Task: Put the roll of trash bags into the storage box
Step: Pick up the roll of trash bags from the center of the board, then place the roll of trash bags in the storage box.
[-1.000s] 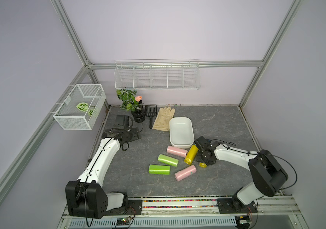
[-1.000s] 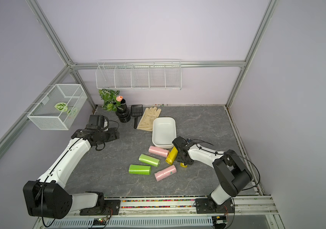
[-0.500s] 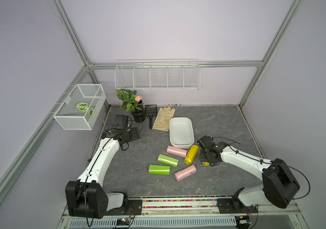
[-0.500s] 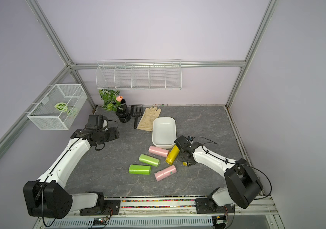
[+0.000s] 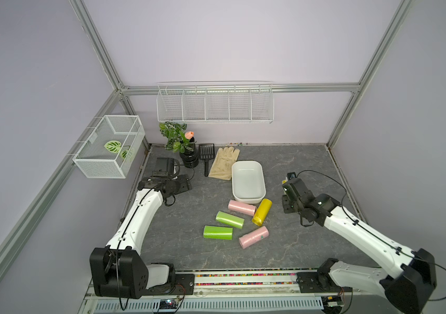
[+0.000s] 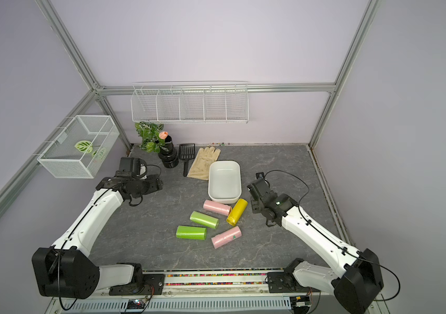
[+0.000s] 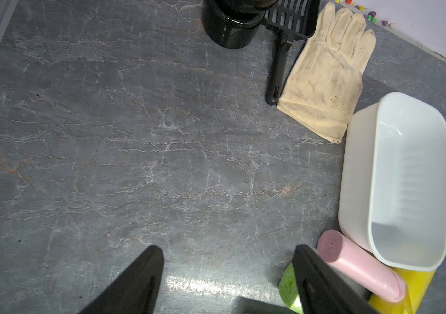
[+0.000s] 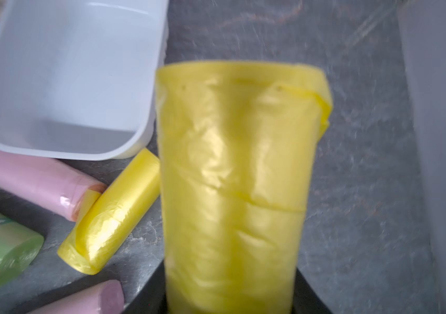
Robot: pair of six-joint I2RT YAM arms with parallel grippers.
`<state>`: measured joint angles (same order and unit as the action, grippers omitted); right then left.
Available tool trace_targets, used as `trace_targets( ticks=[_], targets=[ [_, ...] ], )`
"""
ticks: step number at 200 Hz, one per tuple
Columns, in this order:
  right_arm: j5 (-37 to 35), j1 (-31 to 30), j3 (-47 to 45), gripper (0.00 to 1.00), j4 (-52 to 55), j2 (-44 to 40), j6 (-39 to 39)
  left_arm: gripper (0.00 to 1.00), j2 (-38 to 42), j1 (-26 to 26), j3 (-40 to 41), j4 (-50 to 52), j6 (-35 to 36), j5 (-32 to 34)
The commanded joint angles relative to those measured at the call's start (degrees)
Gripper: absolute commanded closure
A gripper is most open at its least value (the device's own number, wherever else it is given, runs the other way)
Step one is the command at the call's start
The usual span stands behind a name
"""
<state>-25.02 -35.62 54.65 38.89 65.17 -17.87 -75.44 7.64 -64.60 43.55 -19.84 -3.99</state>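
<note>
My right gripper (image 8: 231, 288) is shut on a yellow roll of trash bags (image 8: 238, 168), which stands out ahead of the jaws above the table; this view is blurred. In both top views the right gripper (image 5: 287, 188) (image 6: 253, 190) hangs just right of the storage box (image 5: 234, 179) (image 6: 211, 179), a plain white tub that holds nothing. Its rim (image 8: 145, 114) lies beside the held roll. My left gripper (image 7: 228, 261) is open over bare table at the left (image 5: 186, 185), well away from the box (image 7: 352, 168).
Loose rolls lie in front of the box: pink (image 5: 241, 207), yellow (image 5: 262, 212), two green (image 5: 229, 219) (image 5: 217, 232) and another pink (image 5: 253, 237). A glove (image 5: 223, 163), black scoop (image 5: 206, 152) and potted plant (image 5: 186, 155) sit behind. A mesh basket (image 5: 107, 146) and wire rack (image 5: 215, 104) hang on the walls.
My right gripper has risen with the yellow roll and moved back and to the right, away from the pile. The left arm has stayed put.
</note>
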Motion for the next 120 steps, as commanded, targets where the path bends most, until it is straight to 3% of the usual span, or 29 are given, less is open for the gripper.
trace_targets(
  ticks=[1, 22, 84, 120],
  targets=[
    [-0.3, -0.1, -0.4, 1.0, -8.2, -3.5, 19.7, 0.19, 0.0, -0.4, -0.4, -0.1, 0.8, -0.4],
    [3.4, -0.1, 1.5, 1.0, -8.0, -3.3, 29.1, 0.19, 0.5, -0.4, -0.2, -0.2, 1.1, -0.6],
    [21.0, -0.2, 17.7, 1.0, 8.2, 8.8, 40.2, 0.17, 1.8, -0.4, 0.1, -0.8, 3.0, -6.1],
    [28.7, -0.2, 23.2, 1.0, 12.5, 14.6, 48.8, 0.07, 3.0, -0.9, 1.3, -2.9, 2.9, -12.8]
  ],
)
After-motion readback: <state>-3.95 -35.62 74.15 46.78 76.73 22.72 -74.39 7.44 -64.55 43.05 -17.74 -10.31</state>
